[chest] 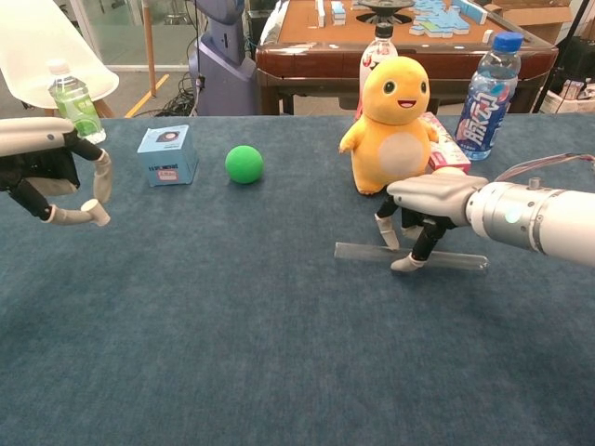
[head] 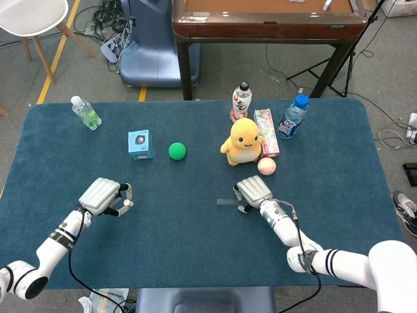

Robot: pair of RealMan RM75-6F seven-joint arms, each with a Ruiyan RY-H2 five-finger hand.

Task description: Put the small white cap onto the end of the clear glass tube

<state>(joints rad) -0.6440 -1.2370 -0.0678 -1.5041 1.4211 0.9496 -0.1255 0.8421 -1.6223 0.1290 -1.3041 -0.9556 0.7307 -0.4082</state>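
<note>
The small white cap [chest: 91, 212] is pinched at the fingertips of my left hand [chest: 42, 172], which hovers at the table's left side; the cap [head: 129, 204] and this hand [head: 103, 195] also show in the head view. The clear glass tube [chest: 358, 251] lies right of centre, slightly slanted, with its right end nearer to me. My right hand [chest: 432, 198] is over its middle, with fingers down on both sides of the tube, gripping it. In the head view only the tube's left end [head: 223, 202] pokes out from under the right hand [head: 254, 191].
A yellow plush toy [chest: 395, 121] stands just behind the right hand, beside a pink box [chest: 444, 139] and a peach ball [head: 266, 166]. A blue-capped bottle [chest: 486, 82], a white bottle [head: 241, 101], a green ball [chest: 244, 163], a blue box [chest: 167, 154] and a green bottle [chest: 72, 100] stand further back.
</note>
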